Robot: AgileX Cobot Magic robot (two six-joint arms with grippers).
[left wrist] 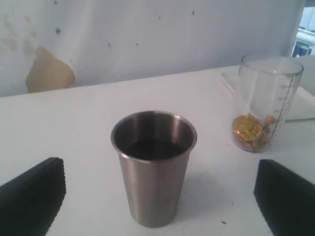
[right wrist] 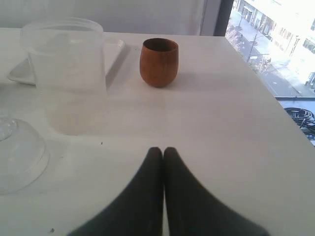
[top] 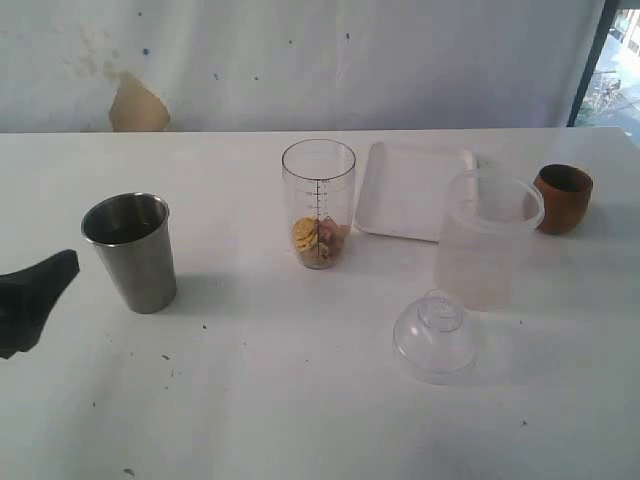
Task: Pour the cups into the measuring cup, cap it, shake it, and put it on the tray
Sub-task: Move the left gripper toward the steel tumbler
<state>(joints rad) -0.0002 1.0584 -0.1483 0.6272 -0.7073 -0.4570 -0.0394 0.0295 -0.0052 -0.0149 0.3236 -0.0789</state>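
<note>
The steel tumbler (top: 130,250) (left wrist: 153,167) stands upright at the table's left. My left gripper (left wrist: 160,169) is open, its black fingers (top: 45,280) wide on either side of the tumbler and not touching it. The clear measuring cup (top: 318,200) (left wrist: 268,103) stands mid-table, uncapped, with gold and reddish pieces at its bottom. Behind it lies the white tray (top: 405,190) (right wrist: 17,73). At the far right stands the wooden cup (top: 562,198) (right wrist: 158,61). My right gripper (right wrist: 163,150) is shut on nothing, short of the wooden cup, and does not show in the exterior view.
A wide frosted plastic container (top: 485,240) (right wrist: 69,73) stands between the tray and the wooden cup. A clear domed lid (top: 435,335) (right wrist: 17,152) lies on the table in front of it. The table's right edge (right wrist: 275,103) is near the wooden cup.
</note>
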